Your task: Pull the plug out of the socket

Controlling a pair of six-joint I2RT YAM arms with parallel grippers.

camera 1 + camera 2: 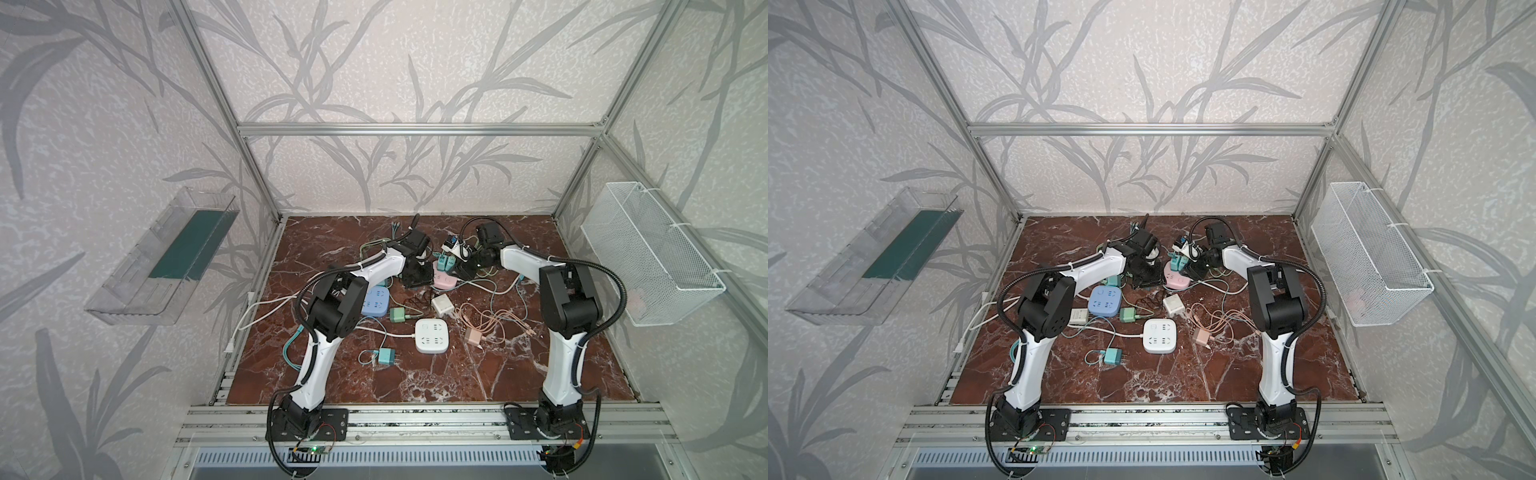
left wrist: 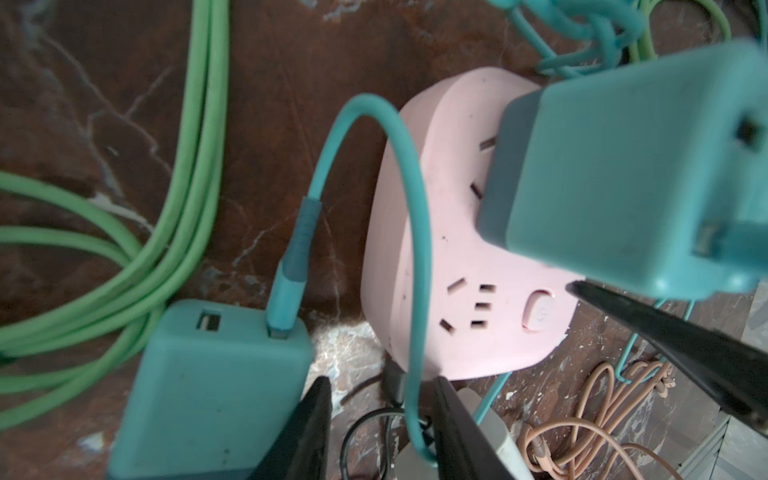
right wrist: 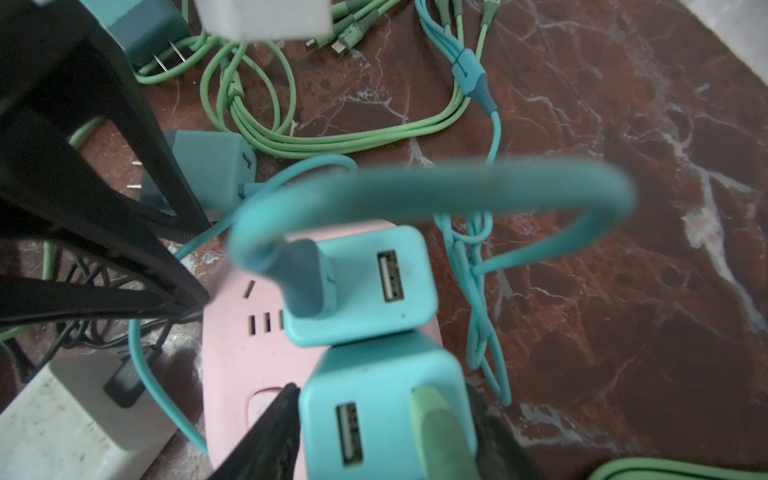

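Note:
The pink socket lies at the back middle of the marble table with two teal plugs standing in it. My right gripper is still part open around the nearer plug, the one with a green cable, with one finger at each side. The other plug carries a teal cable. My left gripper is open by a narrow gap; one fingertip touches the socket's edge. A teal cable loop runs between its fingers.
A loose teal charger lies against my left gripper's other finger. Green cables coil behind the socket. Nearer the front are a blue socket, a white socket, a white cube, a pink charger and a teal charger.

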